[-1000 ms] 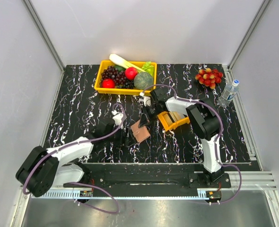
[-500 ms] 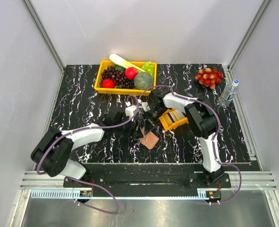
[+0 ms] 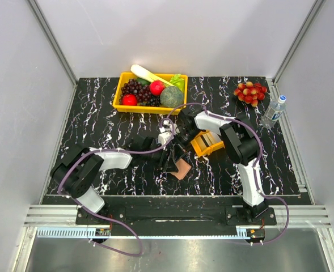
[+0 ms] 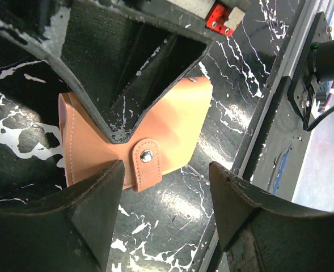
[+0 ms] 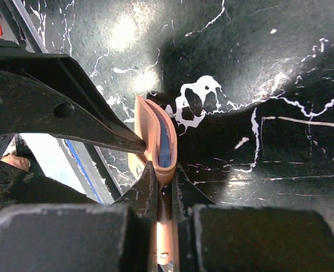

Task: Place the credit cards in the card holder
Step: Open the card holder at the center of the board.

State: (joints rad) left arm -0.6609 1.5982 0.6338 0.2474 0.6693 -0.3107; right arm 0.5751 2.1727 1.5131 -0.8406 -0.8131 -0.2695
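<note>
Workspace seen from above and from both wrists. A tan-pink, leather-like folding card holder (image 3: 182, 168) with a snap tab stands on edge near the middle of the black, white-veined marble-pattern table (image 3: 98, 113), just beside and to the near left of a small orange plastic tray (image 3: 207, 144). The right gripper (image 5: 163, 177) is pinched tight on the card holder's folded edge, with the two fingers (image 5: 148, 190) pressed against either face. In the right wrist view a thin blue-grey strip shows between the two leaves, which stand slightly apart at the far end. The left gripper (image 4: 167, 190) is spread wide and holds nothing. In the left wrist view one of its fingers (image 4: 96, 195) overlaps the lower corner of the card holder, next to the snap tab, while the other stands apart over bare table. Whether the near finger touches the leather cannot be told. At the far edge lies a yellow rectangular plastic bin (image 3: 119, 96) filled with mixed fruit and vegetables. A loose cluster of red grapes (image 3: 250, 92) and a clear water bottle (image 3: 274, 111) with a blue cap lie at the far right.
</note>
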